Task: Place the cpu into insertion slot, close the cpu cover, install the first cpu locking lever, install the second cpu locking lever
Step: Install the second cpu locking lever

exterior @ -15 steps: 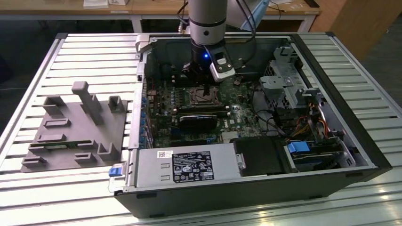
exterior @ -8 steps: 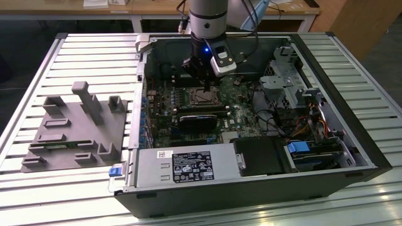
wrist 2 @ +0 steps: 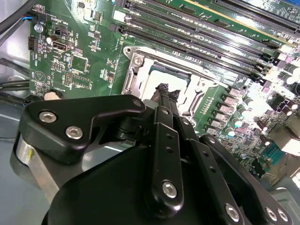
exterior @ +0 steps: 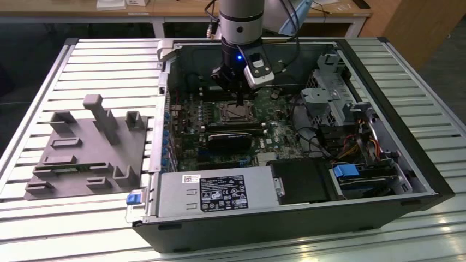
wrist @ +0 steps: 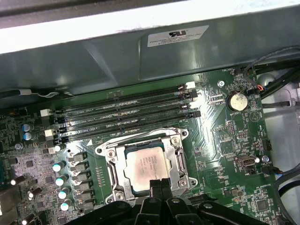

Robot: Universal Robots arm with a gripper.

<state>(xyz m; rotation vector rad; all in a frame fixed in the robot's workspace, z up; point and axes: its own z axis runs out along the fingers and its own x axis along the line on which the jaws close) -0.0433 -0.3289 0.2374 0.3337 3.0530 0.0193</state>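
Close in, the gripper [wrist: 159, 183] hangs over the socket, its two black fingers [wrist 2: 165, 91] drawn together to a near-touching tip with nothing visible between them; that tip sits at the near edge of the cpu [wrist: 146, 165], touching or just above it, I cannot tell which. In the first wrist view the cpu lies flat inside the insertion slot [wrist: 111, 161], dull silver top up, squared with the silver rim. So the placing looks done. The cpu cover [wrist: 176, 157] appears to lie down around the chip, framing it through its window, though whether it is pressed fully home is hard to judge. Locking levers: thin metal along the socket sides may be them, but I cannot tell whether either is latched, so those steps I count as unconfirmed or left. Just beyond the socket run the long black memory slots [wrist: 124, 112], side by side across the green motherboard [wrist: 225, 154]. A round coin battery [wrist: 237, 101] sits farther off on the board. In the exterior view the arm [exterior: 240, 22] comes straight down into the open case [exterior: 378, 109], and a grey fixture block [exterior: 87, 147] rests on the slatted table [exterior: 43, 71] well apart, on the exterior view's left.
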